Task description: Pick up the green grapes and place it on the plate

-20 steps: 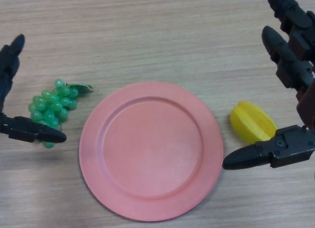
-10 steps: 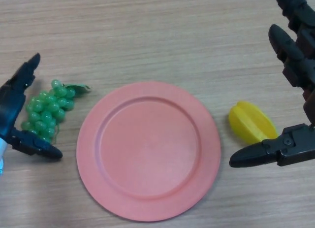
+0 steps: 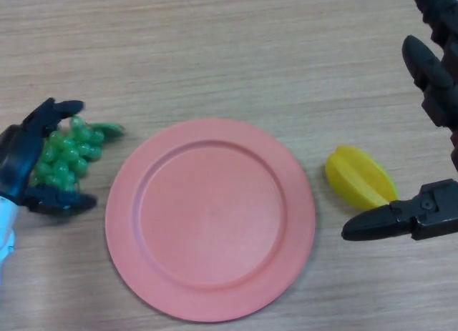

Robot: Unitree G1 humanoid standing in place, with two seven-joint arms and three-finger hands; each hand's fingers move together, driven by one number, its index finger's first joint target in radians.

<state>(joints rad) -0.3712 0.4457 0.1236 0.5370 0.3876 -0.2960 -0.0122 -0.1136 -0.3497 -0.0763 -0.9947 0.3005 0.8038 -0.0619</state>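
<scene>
The bunch of green grapes (image 3: pixel 69 154) lies on the wooden table just left of the pink plate (image 3: pixel 210 218). My left hand (image 3: pixel 27 159) is curled round the bunch, fingers over its top and thumb under its near side. The grapes still rest on the table, clear of the plate's rim. At the right edge, my right hand (image 3: pixel 429 218) hangs with its fingers spread and holds nothing.
A yellow star fruit (image 3: pixel 359 176) lies on the table right of the plate, just beyond my right thumb.
My left hand has closed in from the left, and its fingers have curled over the grapes. The right hand has drifted slightly right.
</scene>
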